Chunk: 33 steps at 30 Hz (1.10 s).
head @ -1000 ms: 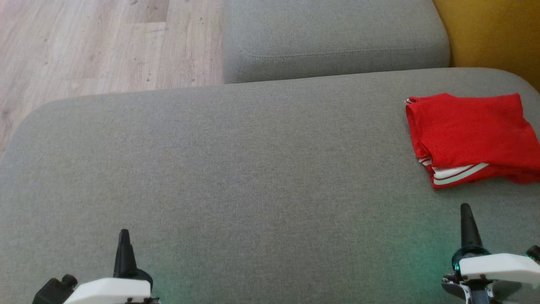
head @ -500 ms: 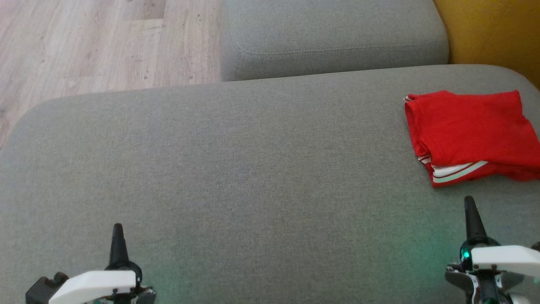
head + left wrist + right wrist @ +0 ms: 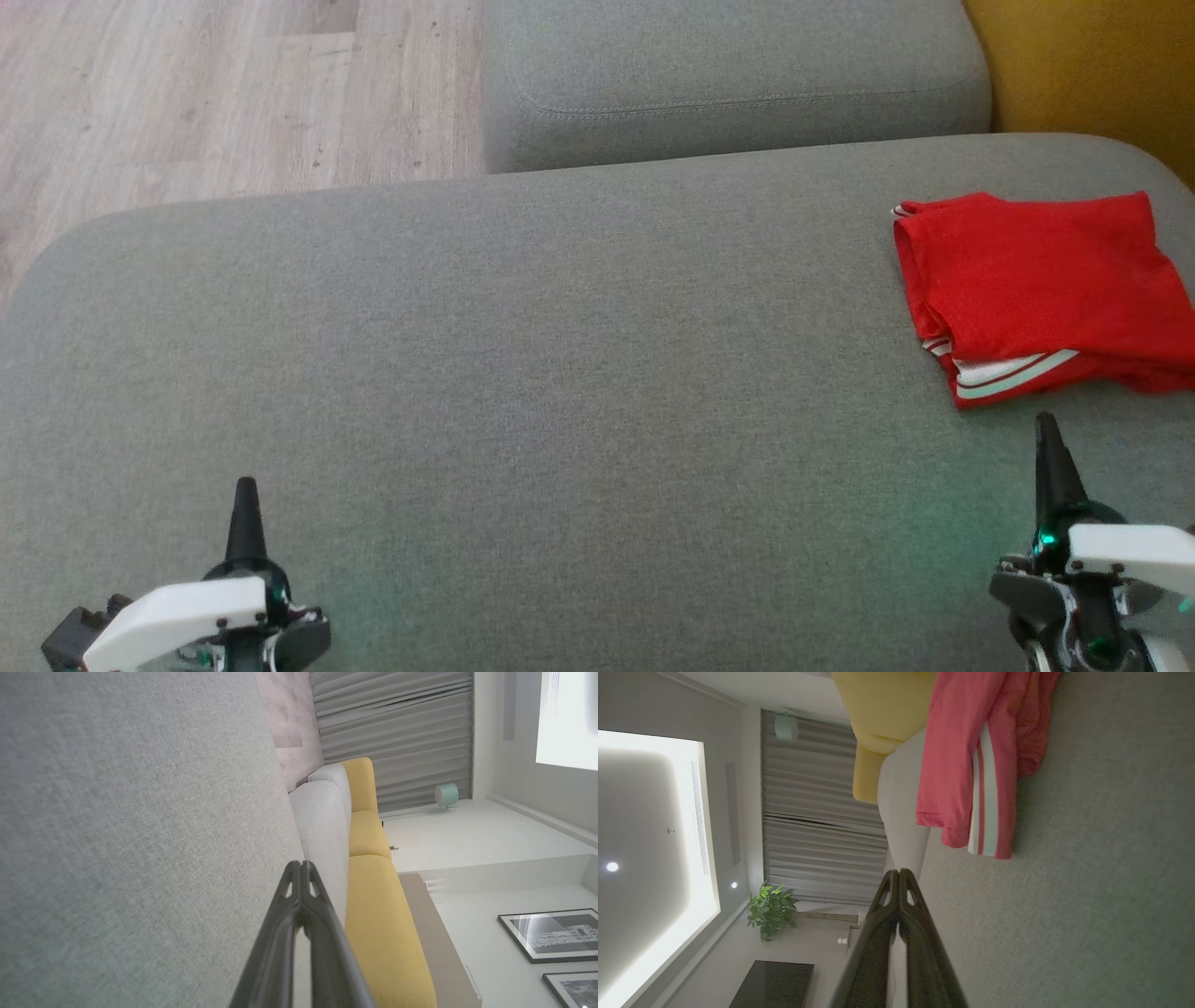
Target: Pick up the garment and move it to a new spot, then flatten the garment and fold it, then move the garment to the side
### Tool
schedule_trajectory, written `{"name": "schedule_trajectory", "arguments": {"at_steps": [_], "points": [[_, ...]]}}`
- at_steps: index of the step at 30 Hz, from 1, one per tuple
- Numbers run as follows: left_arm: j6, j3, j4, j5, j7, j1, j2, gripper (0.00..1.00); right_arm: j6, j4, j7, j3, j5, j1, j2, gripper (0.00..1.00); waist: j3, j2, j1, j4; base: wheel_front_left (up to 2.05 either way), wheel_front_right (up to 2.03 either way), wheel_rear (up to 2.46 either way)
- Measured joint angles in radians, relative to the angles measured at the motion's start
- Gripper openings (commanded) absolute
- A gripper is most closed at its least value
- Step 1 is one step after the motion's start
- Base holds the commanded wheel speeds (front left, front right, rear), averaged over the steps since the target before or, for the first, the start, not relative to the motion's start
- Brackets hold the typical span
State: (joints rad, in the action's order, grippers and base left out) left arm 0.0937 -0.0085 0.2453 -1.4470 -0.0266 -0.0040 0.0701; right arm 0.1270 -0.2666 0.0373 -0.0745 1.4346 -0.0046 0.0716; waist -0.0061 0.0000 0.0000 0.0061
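Observation:
The garment [image 3: 1041,285] is red with white stripes and lies folded at the far right of the grey sofa seat [image 3: 560,373]; the right wrist view shows the garment [image 3: 971,765] just ahead of the fingers. My right gripper [image 3: 1047,439] hovers shut and empty a little in front of its near edge, fingertips touching in the right wrist view [image 3: 899,873]. At the lower left my left gripper [image 3: 246,499] is shut too, holding nothing, far from the garment. Its own view shows the gripper's fingertips pressed together [image 3: 300,865] over bare seat fabric.
A second grey cushion [image 3: 738,84] lies beyond the seat. Wooden floor [image 3: 187,103] is at the upper left and a yellow sofa [image 3: 1092,65] at the upper right. The head picture's right edge cuts off part of the garment.
The head camera has shifted slightly, so the whole scene sits a bit higher. Both grippers stay shut; the right one looks a little nearer the garment.

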Motion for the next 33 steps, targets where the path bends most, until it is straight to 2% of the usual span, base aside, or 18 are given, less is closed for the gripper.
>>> {"name": "schedule_trajectory", "arguments": {"at_steps": [16, 33], "points": [[0.03, 0.044, 0.025, -0.191, -0.048, -0.046, -0.001, 0.0, 0.0, -0.007, 0.044, -0.029, 0.187, -0.051, -0.003, 0.0, 0.009, 0.0, 0.0, -0.006, 0.0, 0.0, 0.0], [0.03, 0.049, 0.026, -0.191, -0.053, -0.052, -0.003, 0.0, 0.0, -0.009, 0.051, -0.034, 0.191, -0.055, -0.007, 0.0, 0.009, 0.0, 0.0, -0.006, 0.0, 0.0, 0.0]]}}
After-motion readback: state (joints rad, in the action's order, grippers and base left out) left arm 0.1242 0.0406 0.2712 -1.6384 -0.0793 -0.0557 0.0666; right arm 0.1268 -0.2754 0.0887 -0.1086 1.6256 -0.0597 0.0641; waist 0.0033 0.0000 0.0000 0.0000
